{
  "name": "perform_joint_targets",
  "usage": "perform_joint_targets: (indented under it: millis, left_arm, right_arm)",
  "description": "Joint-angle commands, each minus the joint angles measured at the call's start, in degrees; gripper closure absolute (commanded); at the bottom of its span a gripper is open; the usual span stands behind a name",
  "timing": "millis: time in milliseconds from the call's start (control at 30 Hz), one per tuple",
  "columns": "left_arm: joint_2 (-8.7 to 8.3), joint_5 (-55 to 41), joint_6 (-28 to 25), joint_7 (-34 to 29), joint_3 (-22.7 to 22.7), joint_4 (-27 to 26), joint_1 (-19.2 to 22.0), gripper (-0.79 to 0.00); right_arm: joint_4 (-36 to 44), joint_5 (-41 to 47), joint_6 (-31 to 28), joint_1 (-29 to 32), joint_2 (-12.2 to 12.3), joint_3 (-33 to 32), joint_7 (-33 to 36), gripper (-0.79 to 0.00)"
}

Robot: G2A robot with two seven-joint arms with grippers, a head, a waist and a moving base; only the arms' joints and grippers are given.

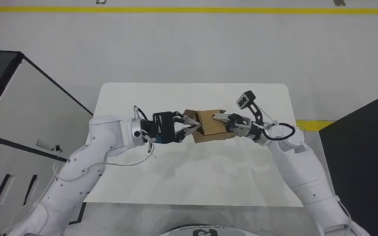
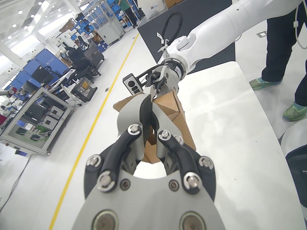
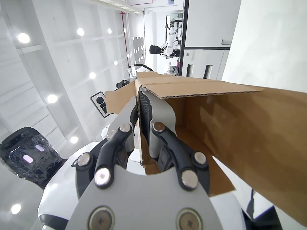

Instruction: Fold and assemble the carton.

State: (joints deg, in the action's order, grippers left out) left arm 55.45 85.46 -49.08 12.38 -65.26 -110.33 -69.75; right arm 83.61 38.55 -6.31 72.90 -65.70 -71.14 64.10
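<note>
At top-view centre, over the worktop, left jaws and right jaws were each clamped on a carton wall; body opened up, flaps seemingly left to fold.

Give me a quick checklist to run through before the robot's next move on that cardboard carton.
1. Left gripper shut on the brown cardboard carton: ok.
2. Right gripper shut on the carton's opposite wall: ok.
3. Carton over the white table, away from its edges: ok.
4. Carton flaps folded shut: not ok, the end at the right gripper is open.
5. Carton's underside resting on the table: no, it is held up in the air.
</note>
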Motion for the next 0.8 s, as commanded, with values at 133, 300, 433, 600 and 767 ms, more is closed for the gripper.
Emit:
perform_joint_targets:
  millis: [133,300,433,600,767]
  left_arm:
    - [-0.24,0.0,1.0,0.1,-2.5,0.6,0.2,0.0]
    - [-0.62,0.4,1.8,0.4,-5.3,0.7,-0.7,0.0]
    - [-0.86,0.8,2.0,0.7,-6.8,1.4,-1.6,0.0]
    - [-0.9,1.2,2.4,1.3,-7.0,1.7,-2.0,0.0]
    - [-0.69,1.6,2.5,2.0,-5.5,1.7,-1.5,0.0]
  right_arm:
    - [-2.3,10.8,2.3,0.4,-0.4,-0.5,3.1,0.0]
    - [-5.6,19.2,7.3,-0.3,-0.8,0.2,7.9,0.0]
    - [-7.5,21.3,10.5,-1.1,-1.0,1.0,10.4,0.0]
    - [-8.4,20.3,13.0,-2.1,-1.0,2.3,13.2,0.0]
    - [-8.9,20.0,14.3,-2.7,-1.1,3.1,13.8,0.0]
